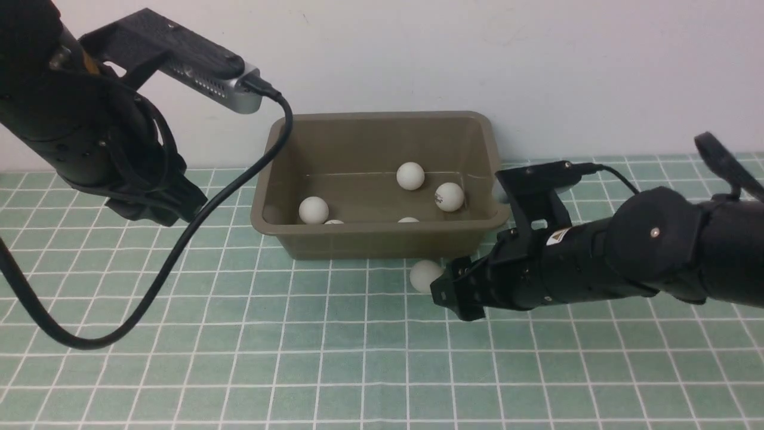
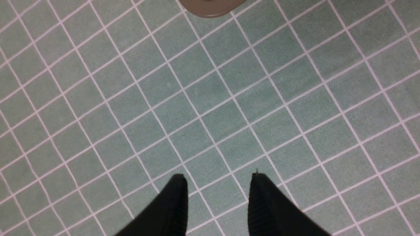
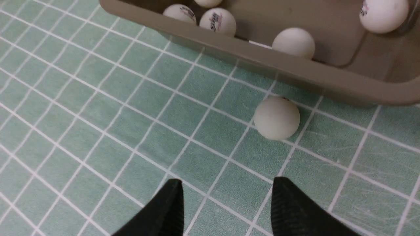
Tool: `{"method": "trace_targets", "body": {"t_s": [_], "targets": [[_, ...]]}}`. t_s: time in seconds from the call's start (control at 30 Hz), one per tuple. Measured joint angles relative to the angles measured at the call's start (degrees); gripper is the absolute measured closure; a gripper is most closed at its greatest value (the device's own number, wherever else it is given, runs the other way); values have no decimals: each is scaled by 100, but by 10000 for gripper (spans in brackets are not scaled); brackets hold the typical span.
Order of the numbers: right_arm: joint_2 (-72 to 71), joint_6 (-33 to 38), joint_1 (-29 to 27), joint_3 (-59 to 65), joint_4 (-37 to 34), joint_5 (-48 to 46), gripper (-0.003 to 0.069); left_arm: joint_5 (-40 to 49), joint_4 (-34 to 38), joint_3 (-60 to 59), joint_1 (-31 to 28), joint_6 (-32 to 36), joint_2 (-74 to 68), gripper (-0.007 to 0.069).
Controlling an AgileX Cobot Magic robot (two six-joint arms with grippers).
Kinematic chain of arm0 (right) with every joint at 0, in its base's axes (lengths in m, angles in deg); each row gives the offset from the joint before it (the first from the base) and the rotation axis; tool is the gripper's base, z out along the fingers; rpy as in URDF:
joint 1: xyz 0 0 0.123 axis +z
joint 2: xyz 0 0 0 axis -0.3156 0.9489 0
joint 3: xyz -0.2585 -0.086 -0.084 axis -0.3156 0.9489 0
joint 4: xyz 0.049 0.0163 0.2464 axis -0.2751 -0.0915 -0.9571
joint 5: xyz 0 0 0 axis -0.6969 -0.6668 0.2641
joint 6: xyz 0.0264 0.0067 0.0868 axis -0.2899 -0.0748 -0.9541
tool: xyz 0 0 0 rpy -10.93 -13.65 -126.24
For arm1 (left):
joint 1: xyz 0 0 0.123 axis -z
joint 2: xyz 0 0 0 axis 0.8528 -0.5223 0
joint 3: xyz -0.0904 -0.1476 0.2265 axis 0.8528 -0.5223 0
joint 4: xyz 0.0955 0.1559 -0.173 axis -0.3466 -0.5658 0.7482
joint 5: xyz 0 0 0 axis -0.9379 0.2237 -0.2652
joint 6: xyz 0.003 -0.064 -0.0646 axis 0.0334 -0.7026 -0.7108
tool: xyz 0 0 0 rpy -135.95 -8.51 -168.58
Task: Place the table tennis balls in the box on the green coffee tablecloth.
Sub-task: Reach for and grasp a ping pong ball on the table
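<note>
The olive-brown box (image 1: 370,239) stands at the back of the green coffee tablecloth (image 1: 334,358), with several white table tennis balls (image 1: 410,176) inside it. One more ball (image 1: 425,276) lies on the cloth against the box's front wall. My right gripper (image 3: 226,183) is low over the cloth just short of that ball (image 3: 276,118), open, with nothing between its fingers. My left gripper (image 2: 216,178) hangs raised to the left of the box, its fingers apart with only cloth showing between them. A corner of the box (image 2: 210,8) shows in the left wrist view.
A white wall rises directly behind the box. The left arm's black cable (image 1: 179,251) hangs in a loop above the cloth left of the box. The right arm (image 1: 627,263) reaches in low from the right.
</note>
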Motion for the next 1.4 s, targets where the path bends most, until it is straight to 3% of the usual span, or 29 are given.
{"method": "trace_targets", "body": {"t_s": [0.23,0.57,1.4], "targets": [[291,0,0,-15,-508,466,75,0,0,0,0,0,0,388],[390,264,0,-91,-629,691,75,0,0,0,0,4,0,388],[998,429,0,-655,-1026,596,75,0,0,0,0,4,0,388]]}}
